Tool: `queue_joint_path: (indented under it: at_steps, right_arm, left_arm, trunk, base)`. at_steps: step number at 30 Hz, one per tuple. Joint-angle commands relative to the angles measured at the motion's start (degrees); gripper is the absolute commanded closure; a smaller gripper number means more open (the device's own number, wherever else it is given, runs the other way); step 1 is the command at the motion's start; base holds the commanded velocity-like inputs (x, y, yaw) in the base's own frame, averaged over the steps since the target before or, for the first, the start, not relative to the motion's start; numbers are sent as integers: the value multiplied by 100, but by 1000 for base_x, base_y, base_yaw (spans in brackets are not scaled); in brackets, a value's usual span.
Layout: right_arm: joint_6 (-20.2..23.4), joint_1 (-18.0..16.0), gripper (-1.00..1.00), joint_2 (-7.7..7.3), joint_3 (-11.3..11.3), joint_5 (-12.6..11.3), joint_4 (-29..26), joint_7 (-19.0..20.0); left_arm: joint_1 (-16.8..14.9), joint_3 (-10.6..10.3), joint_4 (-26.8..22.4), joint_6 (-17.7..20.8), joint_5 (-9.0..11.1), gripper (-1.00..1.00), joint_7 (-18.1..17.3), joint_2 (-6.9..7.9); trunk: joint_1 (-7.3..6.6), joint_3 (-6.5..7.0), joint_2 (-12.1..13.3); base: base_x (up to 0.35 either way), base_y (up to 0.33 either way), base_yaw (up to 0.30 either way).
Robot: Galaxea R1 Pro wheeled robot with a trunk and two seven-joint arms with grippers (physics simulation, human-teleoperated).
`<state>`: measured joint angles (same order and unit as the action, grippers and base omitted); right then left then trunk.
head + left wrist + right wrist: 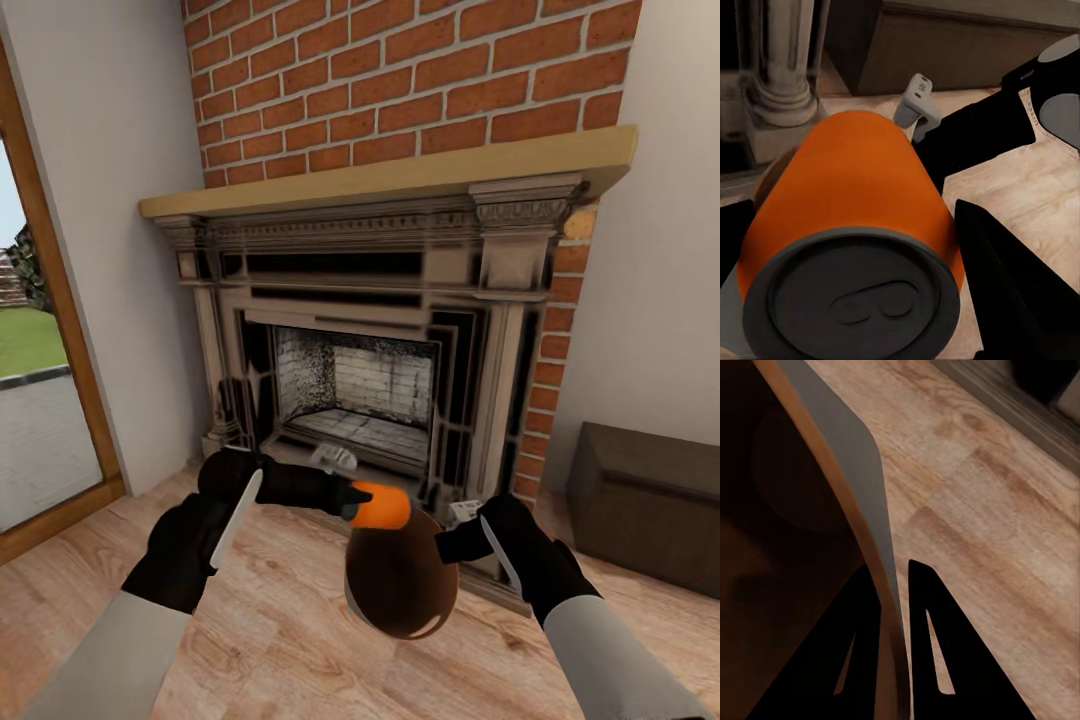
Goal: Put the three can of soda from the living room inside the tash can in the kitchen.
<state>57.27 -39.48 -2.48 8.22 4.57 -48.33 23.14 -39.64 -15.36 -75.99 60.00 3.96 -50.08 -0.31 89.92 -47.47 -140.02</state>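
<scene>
Before the fireplace [350, 380], my left gripper [362, 503] reaches across, clamped on the orange can [382, 508] above the bin [400, 580]; my right gripper [891, 607] pinches the bin's rim.

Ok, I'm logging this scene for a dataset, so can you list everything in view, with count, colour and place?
Soda can: one, orange with dark grey end, held in the left pincer over the bin's opening.
Trash can: one, brown inside, grey outside, tilted toward the camera, its rim gripped by the right pincer.
Fireplace: one, weathered pale stone, centre, against the brick wall.
Mantel: one, light wood, atop the fireplace.
Brick wall: red, behind.
Chest: one, dark brown, right, on the floor.
Glass door: wood-framed, left.
Floor: warm wood planks.
Left pincer: black, shut on the can.
Right pincer: black, clamped on the bin's rim.
</scene>
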Motion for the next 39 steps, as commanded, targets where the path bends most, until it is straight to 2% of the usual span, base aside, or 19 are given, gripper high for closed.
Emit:
queue_joint_path:
  at_steps: [1,5,9,12,16,20,26,28,31,39]
  right_arm:
    - [21,-9,100,5,-5,-142,4,24]
    - [21,-53,100,9,-4,-147,7,24]
    - [24,-82,100,10,-4,-149,12,24]
    - [173,-92,100,46,1,-145,5,24]
    - [224,-94,100,106,17,-142,1,23]
    - [251,-95,100,304,38,-121,0,17]
    - [257,-95,100,511,201,122,-2,15]
    - [258,-95,100,553,220,180,-1,15]
    - [258,-96,100,574,230,211,-2,15]
    - [258,-95,100,574,234,220,-2,15]
  left_arm:
    - [27,-11,26,0,-5,100,7,-1]
    - [79,-150,185,0,-15,100,102,-6]
    - [92,-227,617,0,-8,100,309,-23]
    - [95,-355,980,0,-2,100,489,-114]
    - [96,-413,1078,0,-1,100,525,-155]
    - [98,-435,1221,0,-1,100,539,-189]
    - [97,-491,1300,0,-9,100,577,-233]
    - [96,-534,1338,0,-10,100,761,-248]
    - [96,-561,1669,0,23,100,1172,-297]
    - [96,-581,1906,-14,6,100,1471,-344]
  trunk:
    - [-1,1,-1]
    - [-1,1,-1]
    - [-1,1,-1]
    - [-1,1,-1]
    - [-1,1,-1]
    - [-1,1,-1]
    - [-1,1,-1]
    - [-1,1,-1]
    - [-1,1,-1]
    - [-1,1,-1]
  base:
    - [0,0,0]
    - [0,0,0]
    - [0,0,0]
    - [0,0,0]
    - [0,0,0]
    - [0,0,0]
    - [0,0,0]
    - [0,0,0]
    - [0,0,0]
    - [0,0,0]
